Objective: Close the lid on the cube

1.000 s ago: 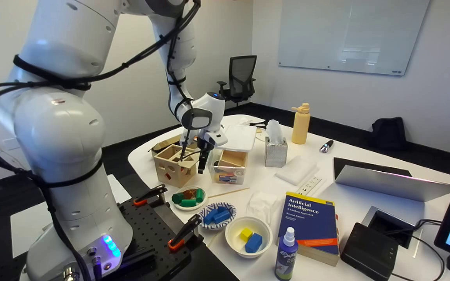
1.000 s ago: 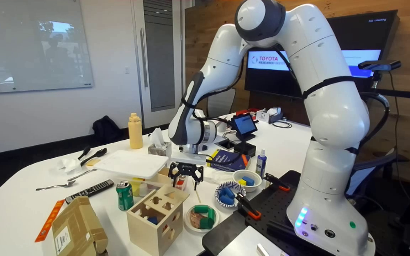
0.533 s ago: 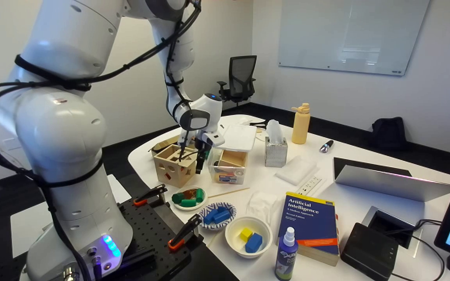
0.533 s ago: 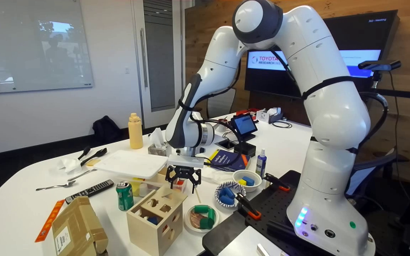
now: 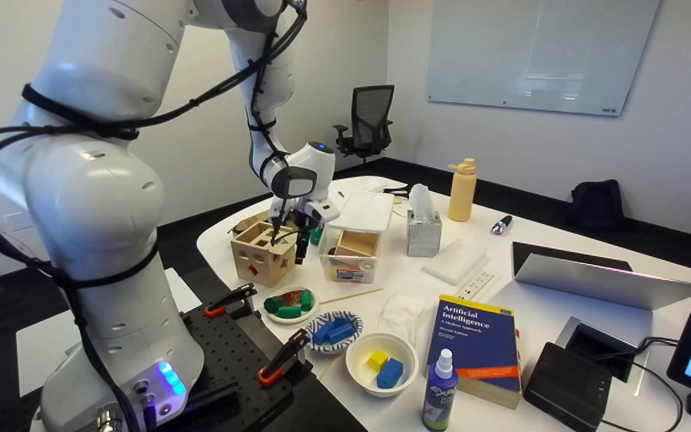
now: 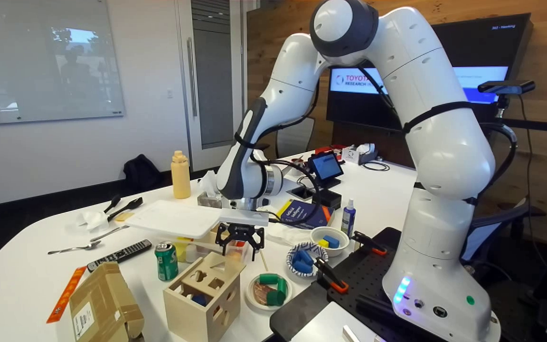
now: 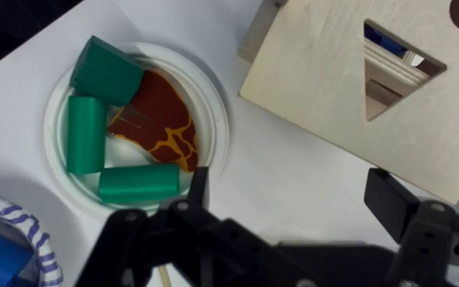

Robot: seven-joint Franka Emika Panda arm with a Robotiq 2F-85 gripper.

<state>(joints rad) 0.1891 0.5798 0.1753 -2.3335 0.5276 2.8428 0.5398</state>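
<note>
The light-wood cube stands upright on the table and also shows in an exterior view. Its lid, a flat wooden panel with cut-outs, lies over the far part of the top. An opening at the near side of the top shows a dark blue piece inside. In the wrist view the lid fills the upper right, with a triangular hole. My gripper is open and empty, fingers down beside the cube. Its right fingertip meets the lid's edge and looks to touch it. It also shows in both exterior views.
A white plate with green blocks lies close to the left fingertip. A clear bin with a raised white lid stands behind the cube. A green can and a tan carton stand beside it.
My gripper has moved left in both exterior views, staying open. The cube and its lid have shifted left along with it, by a small amount, mostly in the last half second.
</note>
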